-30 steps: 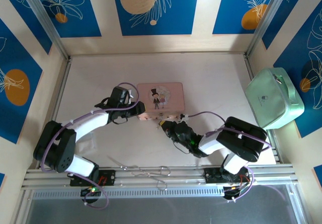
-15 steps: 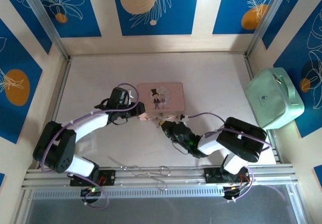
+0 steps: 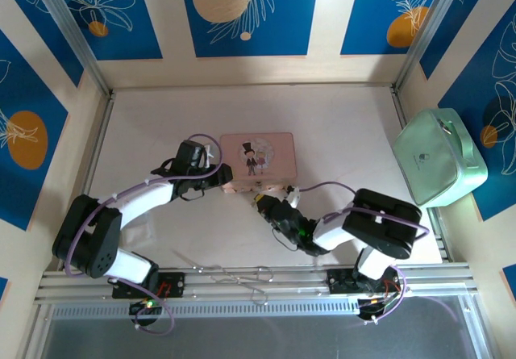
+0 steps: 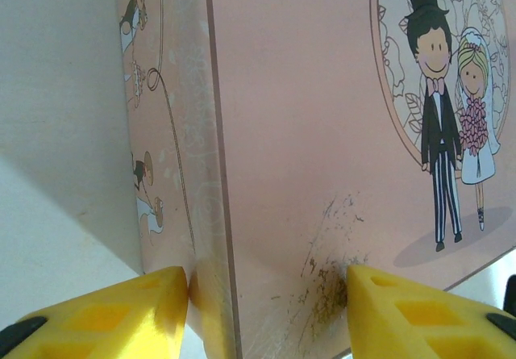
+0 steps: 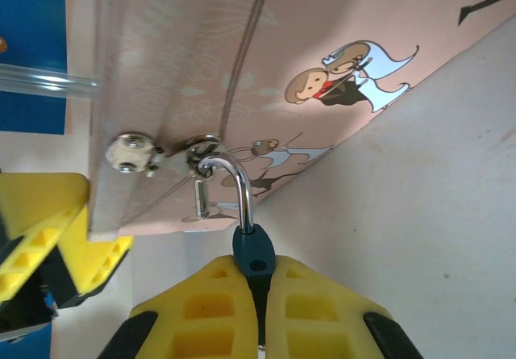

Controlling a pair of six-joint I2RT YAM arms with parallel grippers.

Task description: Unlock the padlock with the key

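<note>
Blue wall panels printed with pale leaves and orange discs [image 3: 246,8] surround a white desk [image 3: 347,125]. Near its middle lies a flat pink box with a cartoon bride and groom on the lid [image 3: 258,156], and a mint-green zipped case [image 3: 439,157] leans at the desk's right edge.

The left gripper [image 4: 266,302] straddles the box's near-left corner with its yellow fingers [image 4: 121,315] spread wide. One pad is against the side wall and the other at the lid's front edge.

The small blue-teal padlock [image 5: 254,250] hangs at the box's front wall, its pale metal shackle [image 5: 235,183] hooked through the clasp [image 5: 201,148]. The right gripper [image 5: 255,272] is closed tight on the padlock's body, pinching it between both pads, just above the desk.
</note>
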